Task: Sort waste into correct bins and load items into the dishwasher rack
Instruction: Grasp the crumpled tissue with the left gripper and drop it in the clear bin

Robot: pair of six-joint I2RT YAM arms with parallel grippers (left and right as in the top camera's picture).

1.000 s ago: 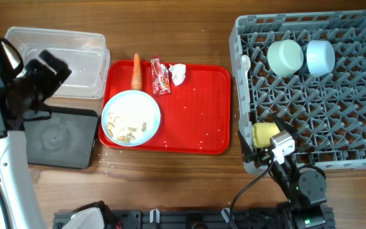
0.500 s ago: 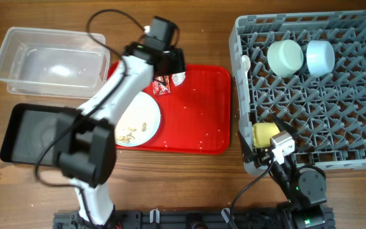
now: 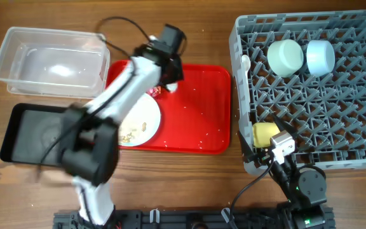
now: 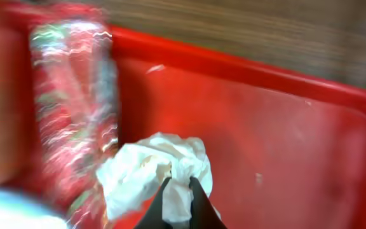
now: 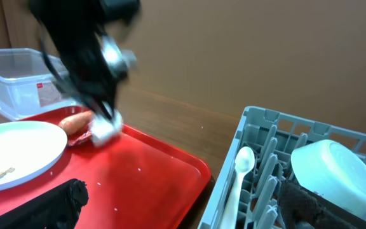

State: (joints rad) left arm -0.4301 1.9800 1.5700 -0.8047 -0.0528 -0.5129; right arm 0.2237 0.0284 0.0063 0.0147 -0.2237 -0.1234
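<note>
Jaws of the left gripper [image 4: 181, 186] clench the crumpled white tissue [image 4: 146, 170] at the back of the red serving tray [image 3: 196, 121], a blurred red snack wrapper [image 4: 75, 108] just left, beside the crumb-strewn plate [image 3: 142, 122], while the right gripper [image 5: 183, 193] gapes wide beside the dishwasher rack [image 3: 335, 105].

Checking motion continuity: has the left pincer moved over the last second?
Yes. The left pincer swung rightward from beside the clear tub to the far edge of the red tray, where it now pinches the white tissue.
</note>
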